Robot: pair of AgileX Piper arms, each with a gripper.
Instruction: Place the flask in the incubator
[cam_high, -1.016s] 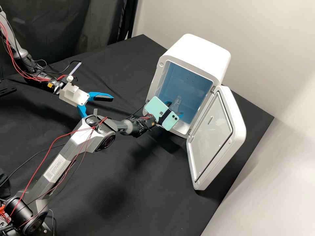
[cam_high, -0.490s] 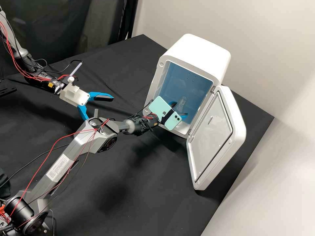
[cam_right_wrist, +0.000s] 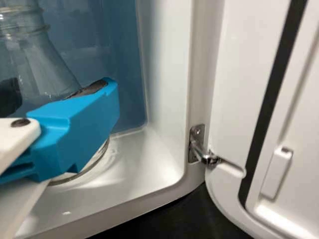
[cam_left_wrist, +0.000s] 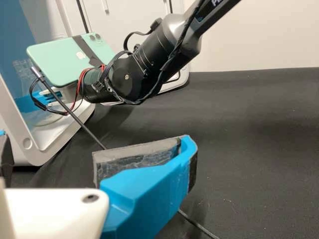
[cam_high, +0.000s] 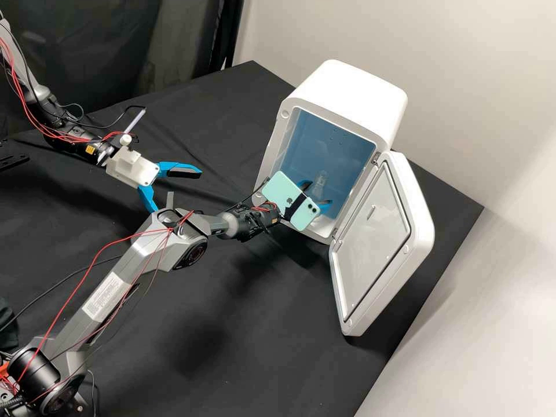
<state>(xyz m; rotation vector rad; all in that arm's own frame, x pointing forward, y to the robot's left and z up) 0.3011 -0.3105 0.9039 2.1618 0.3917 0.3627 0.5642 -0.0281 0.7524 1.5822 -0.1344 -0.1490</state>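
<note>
The clear glass flask (cam_high: 317, 180) stands upright on the floor of the white incubator (cam_high: 347, 98), inside its blue chamber. My right gripper (cam_high: 315, 197) is inside the chamber, shut on the flask. In the right wrist view a blue finger (cam_right_wrist: 75, 124) presses its pad against the flask (cam_right_wrist: 45, 64) at the sloping wall, and the flask's base rests on the white floor. The incubator door (cam_high: 382, 243) hangs wide open at the right. My left gripper (cam_high: 174, 191) hovers low over the bench well left of the incubator, open with nothing in it.
A mint-green phone (cam_high: 288, 200) is strapped to the right arm's wrist at the chamber's mouth; it also shows in the left wrist view (cam_left_wrist: 70, 57). The door hinge (cam_right_wrist: 202, 149) is close to the right finger. Black cloth covers the bench (cam_high: 231, 324), whose edge runs under the door.
The right arm pushed the flask deeper into the chamber during the first half second, then barely moved. The left arm kept still.
</note>
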